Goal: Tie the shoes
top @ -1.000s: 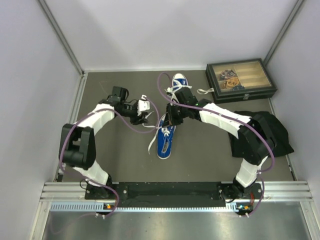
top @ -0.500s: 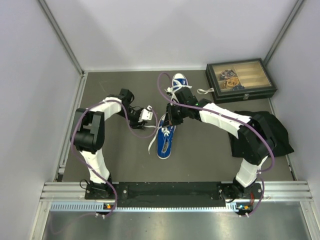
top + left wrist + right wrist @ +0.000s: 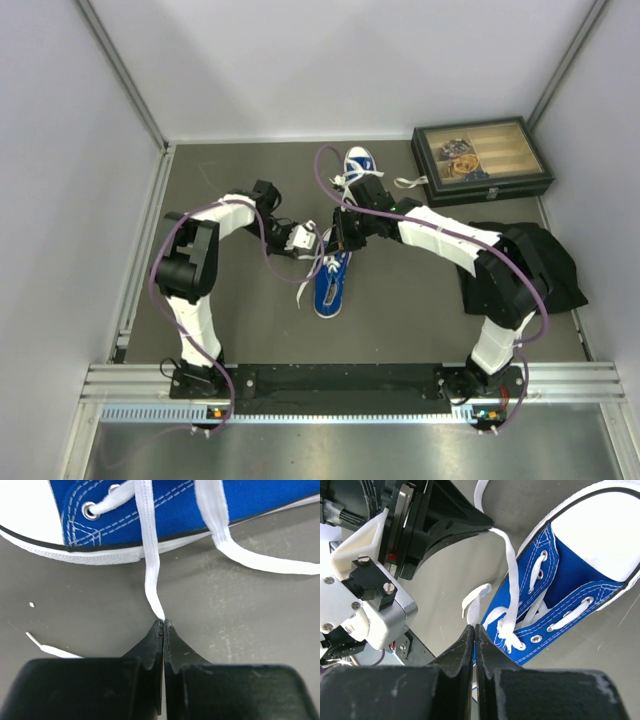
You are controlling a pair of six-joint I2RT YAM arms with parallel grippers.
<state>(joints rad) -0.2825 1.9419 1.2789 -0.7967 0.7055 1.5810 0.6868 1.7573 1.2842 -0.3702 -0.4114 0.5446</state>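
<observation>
One blue sneaker (image 3: 330,282) lies mid-table, heel toward the arms; the other shoe (image 3: 358,162) sits behind it. My left gripper (image 3: 311,245) is at the near shoe's left side. In the left wrist view its jaws (image 3: 163,622) are shut on the end of a white lace (image 3: 150,565) running up to the blue canvas (image 3: 150,505). My right gripper (image 3: 339,238) hovers over the shoe's laces. Its jaws (image 3: 475,627) are shut, with a white lace loop (image 3: 476,602) rising from the tips. The left fingers (image 3: 465,522) show there, pinching the other lace.
A dark glass-lidded box (image 3: 481,160) stands at the back right. A black cloth (image 3: 548,262) lies under the right arm's elbow. Grey walls and metal rails enclose the table. A loose lace end (image 3: 50,650) trails on the mat.
The left arm came down toward the near shoe and its jaws, open before, closed on the lace end. The right arm and both shoes stayed put.
</observation>
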